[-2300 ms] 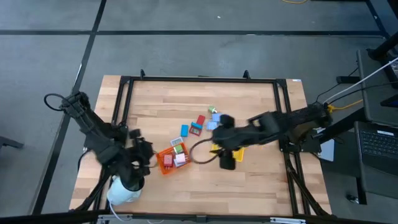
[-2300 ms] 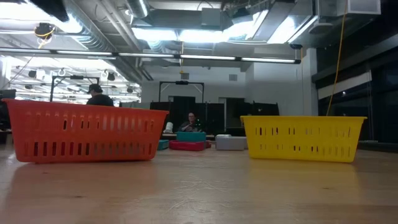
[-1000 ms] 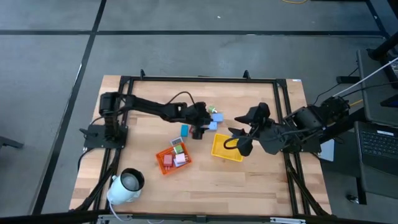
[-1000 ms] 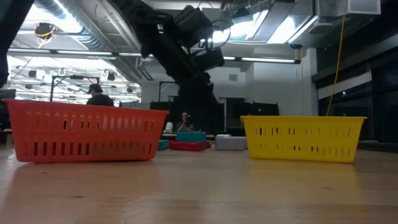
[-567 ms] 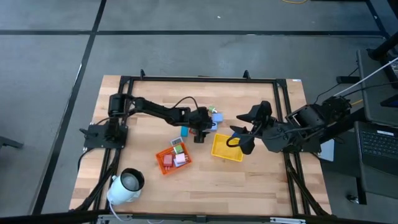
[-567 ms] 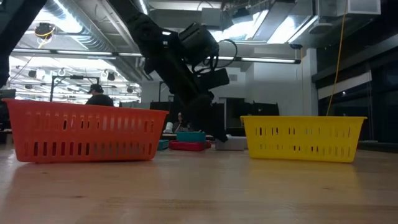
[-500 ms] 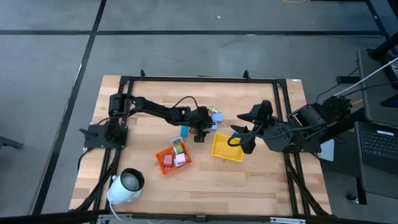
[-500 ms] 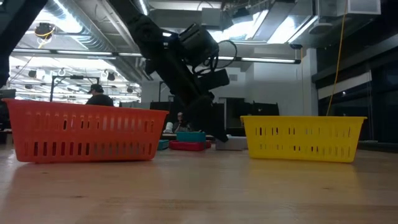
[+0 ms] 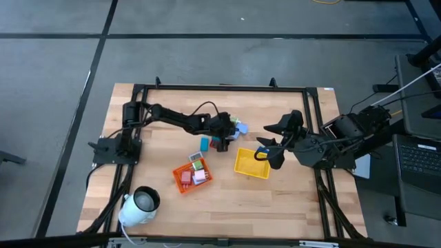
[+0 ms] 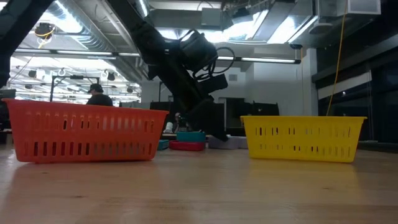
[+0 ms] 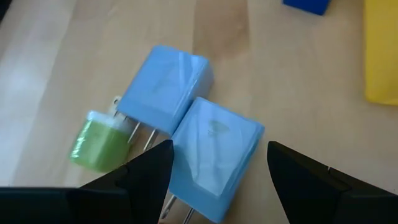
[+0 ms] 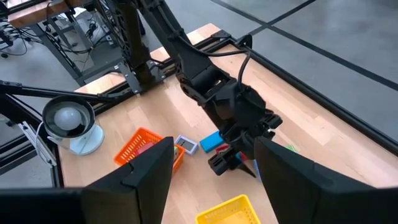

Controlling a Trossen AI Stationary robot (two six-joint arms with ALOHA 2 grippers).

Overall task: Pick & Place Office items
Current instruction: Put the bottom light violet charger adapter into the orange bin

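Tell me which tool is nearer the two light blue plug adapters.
Left. The left tool is open right over the light blue plug adapters, fingers straddling the nearer one. The right tool hangs over the yellow tray, well apart.

Wooden plank surface point(image 9: 289, 200) with a black frame around its edges is carrying everything. Orange tray point(image 9: 191, 175) is sitting left of centre, with small pieces lying inside it. Yellow tray point(image 9: 251, 164) is sitting just right of it, apart from it. White cylinder point(image 9: 138, 207) is lying at the near-left corner. A blue piece point(image 9: 204, 144) is lying above the orange tray. Two light blue pieces point(image 11: 186, 124) are lying touching each other on the wood, with a green piece point(image 11: 99, 140) just beside them.
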